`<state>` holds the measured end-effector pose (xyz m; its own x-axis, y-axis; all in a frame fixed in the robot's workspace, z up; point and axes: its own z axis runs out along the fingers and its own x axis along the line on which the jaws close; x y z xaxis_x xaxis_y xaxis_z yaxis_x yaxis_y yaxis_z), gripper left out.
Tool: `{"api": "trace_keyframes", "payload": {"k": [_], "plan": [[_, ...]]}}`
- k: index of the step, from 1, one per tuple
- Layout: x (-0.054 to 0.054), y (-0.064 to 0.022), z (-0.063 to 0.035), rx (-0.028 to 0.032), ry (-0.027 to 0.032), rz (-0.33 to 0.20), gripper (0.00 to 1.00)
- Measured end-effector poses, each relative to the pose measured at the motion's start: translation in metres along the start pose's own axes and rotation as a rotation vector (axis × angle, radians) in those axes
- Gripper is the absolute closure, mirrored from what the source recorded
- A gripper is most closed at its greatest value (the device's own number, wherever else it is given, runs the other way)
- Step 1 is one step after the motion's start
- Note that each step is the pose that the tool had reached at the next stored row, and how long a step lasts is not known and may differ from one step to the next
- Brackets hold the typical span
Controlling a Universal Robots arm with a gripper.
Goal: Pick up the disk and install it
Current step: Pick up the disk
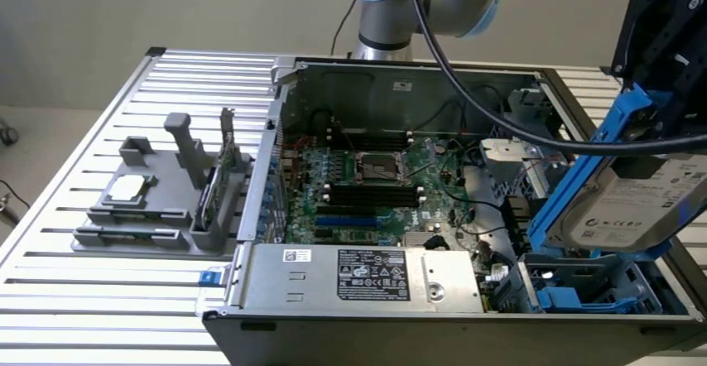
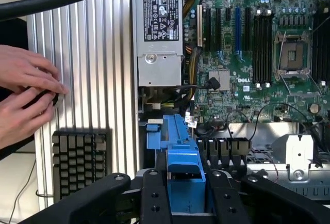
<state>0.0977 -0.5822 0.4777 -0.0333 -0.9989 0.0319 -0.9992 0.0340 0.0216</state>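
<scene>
Above drive bay (image 1: 624,281), 4 o'clock of motherboard (image 1: 376,175) | gripper (image 2: 186,201) clamps disk (image 1: 630,209) by carrier edges | tilted end-down, apparently for bay entry

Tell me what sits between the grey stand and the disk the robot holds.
In the exterior view, the computer case, with its green circuit board, lies between the grey stand and the disk.

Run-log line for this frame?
tool: shut on disk | disk: airborne, tilted, over drive bay | installed: no
</scene>
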Motion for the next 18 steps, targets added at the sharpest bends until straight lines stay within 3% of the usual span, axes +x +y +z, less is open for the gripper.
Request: {"api": "trace_keyframes", "payload": {"k": [8, 18], "plan": [[0.001, -0.003, 0.0053, -0.0006, 0.0, 0.0, 0.68], [0.0, -0.0085, 0.0229, 0.0011, 0.0001, -0.001, 0.68]]}}
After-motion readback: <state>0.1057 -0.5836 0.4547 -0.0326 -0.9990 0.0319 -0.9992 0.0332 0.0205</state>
